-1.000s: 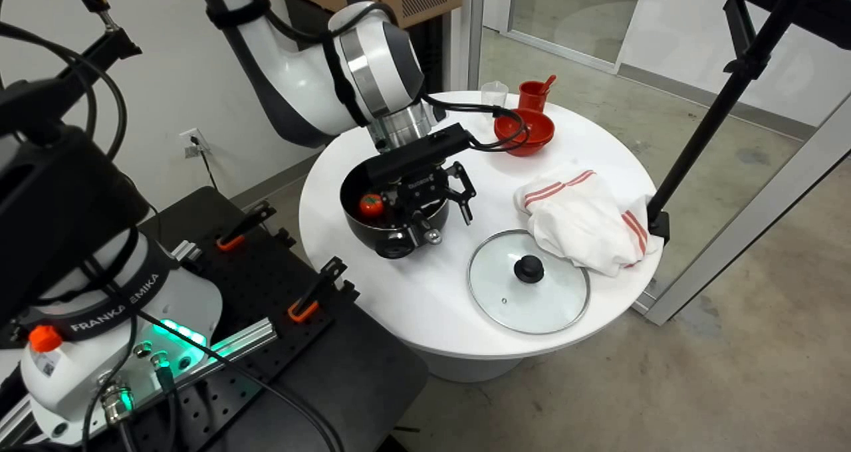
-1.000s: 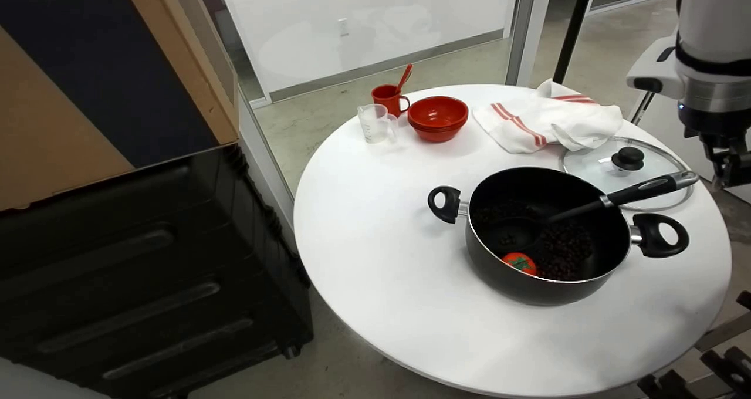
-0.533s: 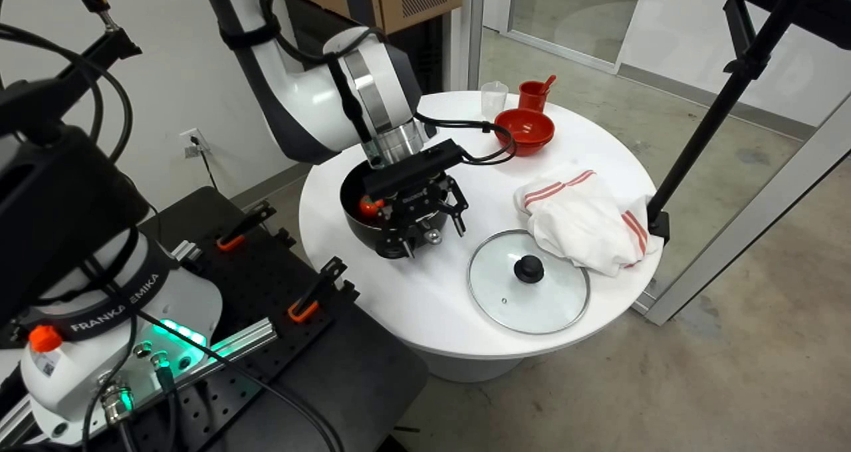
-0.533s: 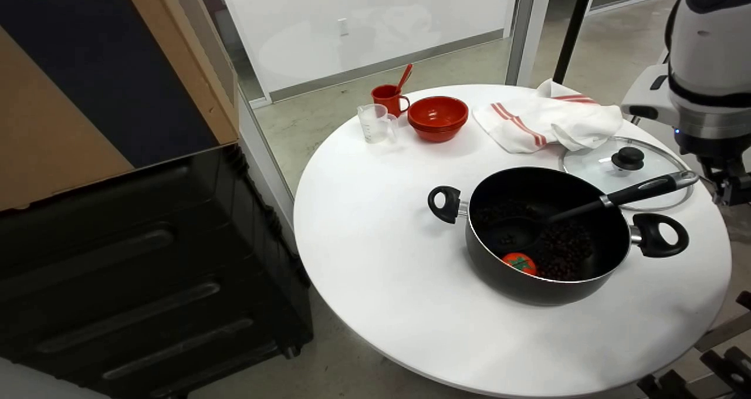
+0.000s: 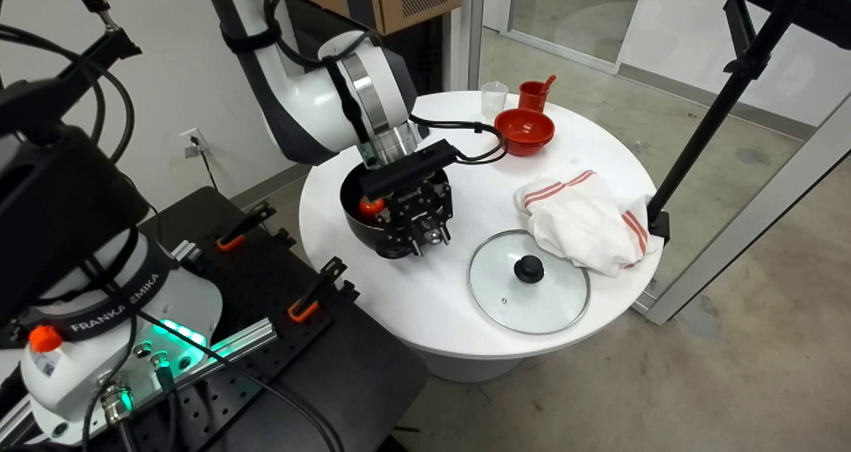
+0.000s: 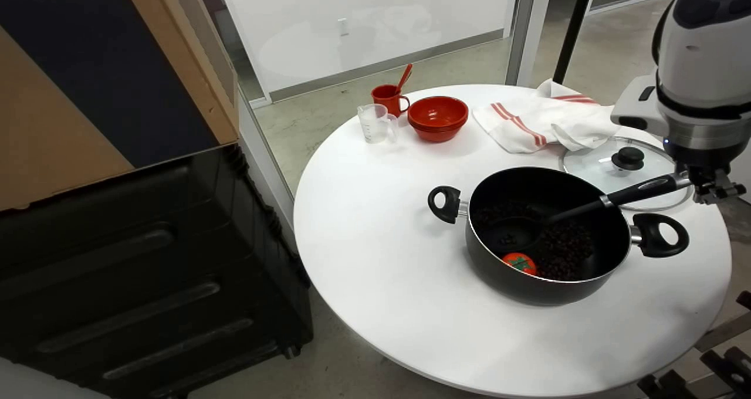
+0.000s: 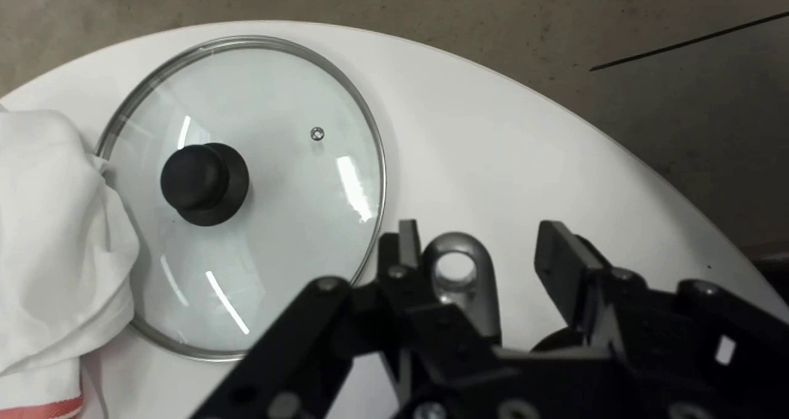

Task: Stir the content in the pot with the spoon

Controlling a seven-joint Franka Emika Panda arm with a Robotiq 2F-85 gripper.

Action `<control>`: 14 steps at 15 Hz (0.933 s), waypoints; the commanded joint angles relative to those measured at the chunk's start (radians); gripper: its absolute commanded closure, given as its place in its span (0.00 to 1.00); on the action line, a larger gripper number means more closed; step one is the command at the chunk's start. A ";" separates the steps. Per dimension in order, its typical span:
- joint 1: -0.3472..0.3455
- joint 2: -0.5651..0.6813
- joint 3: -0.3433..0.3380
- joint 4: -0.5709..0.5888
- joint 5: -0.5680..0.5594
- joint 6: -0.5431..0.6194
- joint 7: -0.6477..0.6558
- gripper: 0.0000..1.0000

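In the wrist view, the end effector comes in from the lower edge, its 2 fingers standing apart, and the metal end of the spoon is between them. It is near to the finger at the left of this view; whether they touch, I cannot tell. To the finger at the right, a gap is well visible. Farther to the left, a glass lid lies flat on the white worktop, and a white cloth covers a part of its edge. In an exterior view, the black pot stands upright on the worktop. The spoon leans in it: the dark head is low inside, near many small dark pieces, and the handle passes over the rim up to the end effector. A red tomato also lies in the pot, at the near wall. Behind are stacked red bowls, a red cup with a red utensil tilted in it, and a clear measuring cup. In an exterior view, the white arm and the end effector hide a part of the pot, while the tomato is visible inside.
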 commanded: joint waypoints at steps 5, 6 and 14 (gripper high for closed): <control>-0.009 -0.003 0.026 0.004 0.044 0.004 0.001 0.93; -0.007 -0.011 0.030 0.000 0.059 -0.001 0.006 0.93; 0.062 -0.195 0.076 -0.056 0.246 -0.216 -0.031 0.93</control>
